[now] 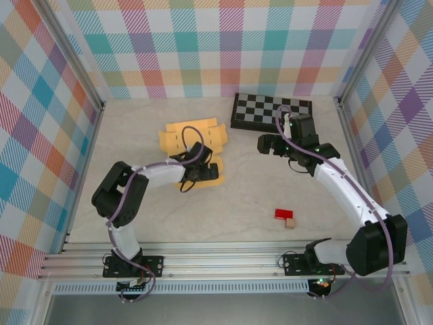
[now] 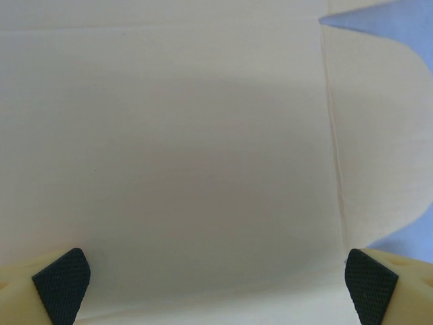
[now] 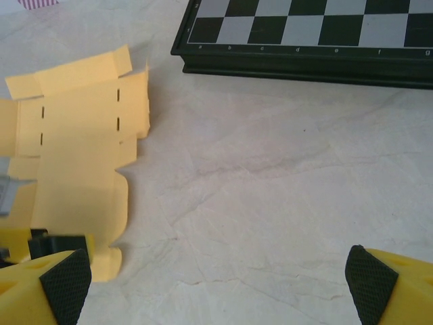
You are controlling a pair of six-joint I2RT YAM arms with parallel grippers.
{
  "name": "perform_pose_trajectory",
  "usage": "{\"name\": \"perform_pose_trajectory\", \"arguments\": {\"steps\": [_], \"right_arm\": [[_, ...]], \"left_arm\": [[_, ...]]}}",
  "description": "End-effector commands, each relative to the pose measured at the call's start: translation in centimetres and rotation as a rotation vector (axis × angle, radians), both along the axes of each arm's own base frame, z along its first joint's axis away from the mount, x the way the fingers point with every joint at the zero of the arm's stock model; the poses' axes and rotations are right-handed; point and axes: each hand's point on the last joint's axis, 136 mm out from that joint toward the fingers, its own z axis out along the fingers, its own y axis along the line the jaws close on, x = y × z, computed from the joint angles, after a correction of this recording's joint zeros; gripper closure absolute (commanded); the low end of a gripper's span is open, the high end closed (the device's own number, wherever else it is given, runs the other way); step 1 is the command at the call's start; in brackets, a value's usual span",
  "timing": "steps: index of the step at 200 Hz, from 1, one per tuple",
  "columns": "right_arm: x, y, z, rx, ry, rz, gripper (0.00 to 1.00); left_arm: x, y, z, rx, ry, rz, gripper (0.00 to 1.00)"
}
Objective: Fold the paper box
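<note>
paper box (image 1: 211,139) lies flat, long axis far-to-near

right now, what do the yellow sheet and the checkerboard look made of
The paper box: likely thin cardboard, matte; it lies flat with cut slits and creased flaps. The checkerboard: rigid, perhaps plastic or wood, with a faint sheen and a thick dark rim.

From above, we see the left end effector (image 1: 203,169) covering the near part of the paper box (image 1: 170,141). In our right wrist view the checkerboard (image 3: 304,27) runs off the top edge, the paper box off the left.
</note>
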Motion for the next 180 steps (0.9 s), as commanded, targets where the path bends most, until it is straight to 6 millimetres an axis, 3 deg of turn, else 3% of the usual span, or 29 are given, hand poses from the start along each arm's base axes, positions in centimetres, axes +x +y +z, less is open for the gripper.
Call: {"name": "perform_pose_trajectory", "arguments": {"steps": [1, 16, 32, 62, 81, 95, 130, 159, 180], "right_arm": [[-2.1, 0.6, -0.5, 0.03, 0.042, 0.014, 0.0], [-2.8, 0.9, -0.7, 0.031, 0.05, 0.025, 0.0], [-3.3, 1.4, -1.1, 0.031, 0.059, 0.038, 0.0], [-3.2, 3.5, -1.8, 0.014, 0.077, 0.1, 0.0], [-2.7, 5.5, -2.5, -0.044, 0.086, 0.141, 0.0], [-2.2, 7.9, -3.0, -0.058, 0.095, 0.197, 0.0], [-0.4, 15.1, -4.7, -0.101, 0.113, 0.337, 0.0], [1.4, 20.6, -7.0, -0.149, 0.12, 0.413, 0.0], [2.7, 22.8, -9.4, -0.19, 0.136, 0.428, 0.0]], "left_arm": [[-6.5, 0.1, -2.5, 0.019, 0.142, 0.013, 0.0], [-8.1, -0.8, -0.9, 0.024, 0.11, -0.028, 0.0], [-8.6, 0.1, 1.2, 0.048, 0.074, -0.012, 0.0], [-6.2, 4.1, 7.1, 0.061, -0.058, 0.09, 0.0], [-4.3, 6.9, 9.7, 0.036, -0.1, 0.164, 0.0], [-2.8, 9.7, 9.8, 0.013, -0.09, 0.234, 0.0], [0.5, 16.0, 7.1, -0.113, -0.011, 0.438, 0.0], [2.5, 17.7, 5.4, -0.213, 0.033, 0.49, 0.0], [3.7, 17.8, 5.1, -0.244, 0.022, 0.467, 0.0]]}}
